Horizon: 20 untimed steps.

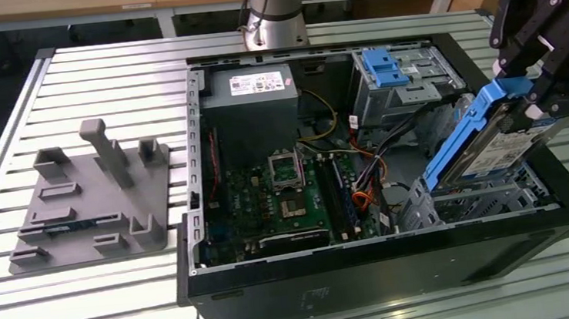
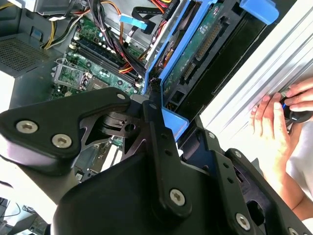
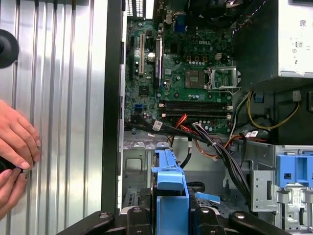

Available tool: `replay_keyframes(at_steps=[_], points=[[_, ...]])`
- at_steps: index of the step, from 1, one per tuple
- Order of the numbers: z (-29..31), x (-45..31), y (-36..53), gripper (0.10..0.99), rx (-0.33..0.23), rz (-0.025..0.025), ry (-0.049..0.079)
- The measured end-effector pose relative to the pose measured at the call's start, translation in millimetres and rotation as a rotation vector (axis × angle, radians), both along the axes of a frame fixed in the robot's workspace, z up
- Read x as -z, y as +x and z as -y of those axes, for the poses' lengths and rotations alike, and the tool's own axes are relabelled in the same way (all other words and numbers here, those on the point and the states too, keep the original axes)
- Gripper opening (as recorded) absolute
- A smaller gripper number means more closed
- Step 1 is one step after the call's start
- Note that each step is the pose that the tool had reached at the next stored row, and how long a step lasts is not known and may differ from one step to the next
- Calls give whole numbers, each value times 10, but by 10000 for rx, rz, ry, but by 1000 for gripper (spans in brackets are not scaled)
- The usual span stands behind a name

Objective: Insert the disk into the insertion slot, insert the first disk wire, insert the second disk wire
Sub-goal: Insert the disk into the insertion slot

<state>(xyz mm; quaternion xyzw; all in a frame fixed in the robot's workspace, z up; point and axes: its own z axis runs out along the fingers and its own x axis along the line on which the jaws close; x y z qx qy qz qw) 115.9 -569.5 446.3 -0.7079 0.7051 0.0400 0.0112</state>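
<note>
The disk point(image 1: 492, 150), a silver drive in a bright blue carrier, hangs steeply tilted over the open computer case at the exterior view's right. My gripper point(image 1: 524, 104) is shut on the carrier's upper end. The disk's lower end rests at or just above the insertion slot point(image 1: 486, 200), a low silver perforated cage in the case's near right corner. The second wrist view shows the disk's green circuit side point(image 2: 196, 48) past my black fingers point(image 2: 157, 128). The first wrist view shows the blue carrier point(image 3: 169, 182) edge-on above the cage floor point(image 3: 139, 165).
Inside the case are the motherboard point(image 1: 288, 198), loose cables point(image 1: 368, 169), a grey power supply point(image 1: 249, 85) and a taller cage with a blue latch point(image 1: 390, 67). A grey fixture plate point(image 1: 92, 199) lies on the slatted table. A person's hands point(image 3: 17, 144) rest beside the case.
</note>
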Motion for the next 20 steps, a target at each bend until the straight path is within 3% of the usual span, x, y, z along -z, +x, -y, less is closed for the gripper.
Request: replay_keyframes(at_steps=[20], points=[[6, 48, -1, 365, 0, 1, -2]])
